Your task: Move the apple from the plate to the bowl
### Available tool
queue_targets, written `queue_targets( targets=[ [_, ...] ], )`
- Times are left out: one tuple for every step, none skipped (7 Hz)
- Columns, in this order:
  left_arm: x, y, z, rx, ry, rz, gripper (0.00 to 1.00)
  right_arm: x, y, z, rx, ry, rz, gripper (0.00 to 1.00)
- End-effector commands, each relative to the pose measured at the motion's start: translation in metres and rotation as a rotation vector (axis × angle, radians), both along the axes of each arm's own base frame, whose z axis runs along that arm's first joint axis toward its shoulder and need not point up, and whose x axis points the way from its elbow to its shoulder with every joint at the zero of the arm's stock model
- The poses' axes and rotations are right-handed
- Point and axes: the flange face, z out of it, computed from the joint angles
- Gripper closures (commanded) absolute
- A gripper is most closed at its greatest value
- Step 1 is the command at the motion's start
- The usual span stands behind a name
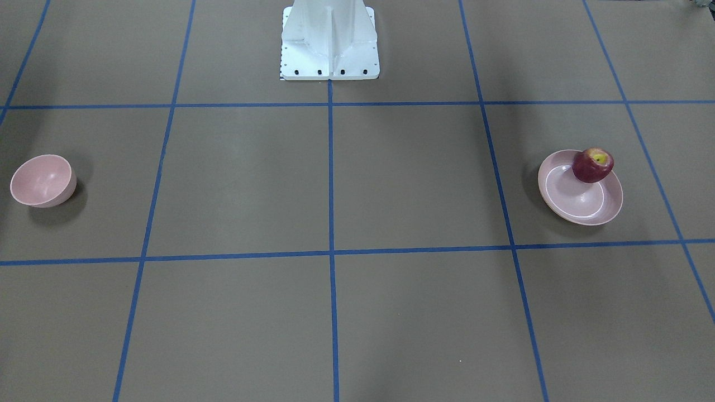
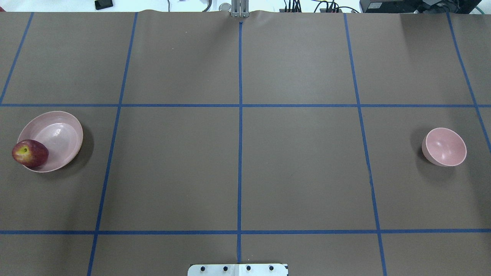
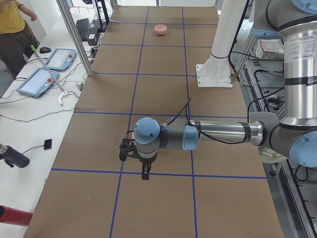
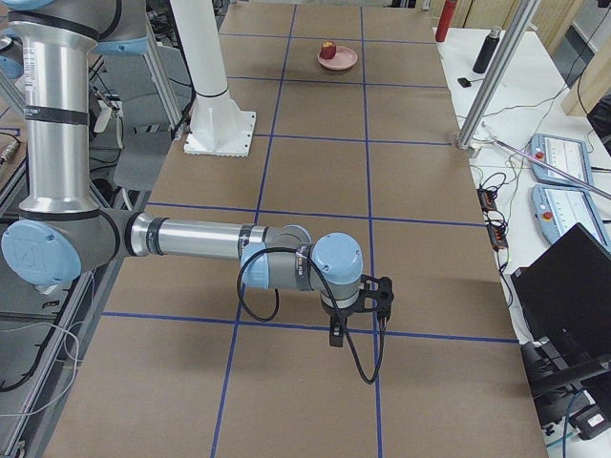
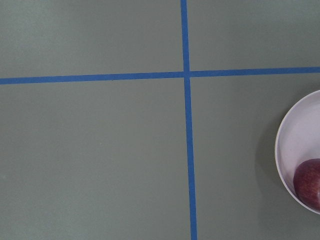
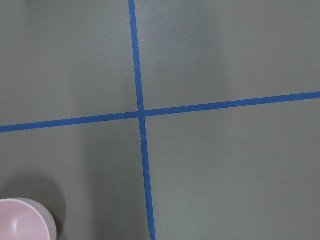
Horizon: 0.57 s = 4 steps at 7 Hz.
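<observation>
The dark red apple (image 1: 592, 164) sits at the edge of the wide pink plate (image 1: 575, 198); both also show in the overhead view, the apple (image 2: 30, 153) on the plate (image 2: 57, 134) at the far left. The small pink bowl (image 2: 445, 147) stands empty at the far right of the overhead view. The left wrist view catches the plate (image 5: 295, 135) and the apple (image 5: 310, 182) at its right edge. The right wrist view catches the bowl (image 6: 22, 222) at its bottom left. The left gripper (image 3: 125, 150) and the right gripper (image 4: 377, 298) hang high above the table. I cannot tell whether either is open or shut.
The white robot pedestal (image 1: 329, 42) stands at the table's middle edge. Blue tape lines (image 2: 240, 153) divide the brown table into squares. Tablets (image 3: 47, 69) and an operator (image 3: 15, 29) are beside the table.
</observation>
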Motion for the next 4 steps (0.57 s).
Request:
queue_targets(
  targets=[
    [0.000,-0.002,-0.002,0.002,0.000,-0.003,0.02,-0.001,-0.001,-0.001,0.003,-0.002,-0.002,0.00],
    [0.000,-0.005,-0.006,0.013,0.001,-0.003,0.02,-0.001,-0.001,-0.001,0.003,0.000,-0.002,0.00],
    [0.000,-0.007,-0.015,0.044,-0.001,0.001,0.02,-0.001,-0.002,-0.002,0.007,0.000,-0.003,0.00],
    [0.000,-0.008,-0.020,0.059,-0.004,0.002,0.02,0.000,-0.007,-0.010,0.019,-0.002,0.000,0.00]
  ],
)
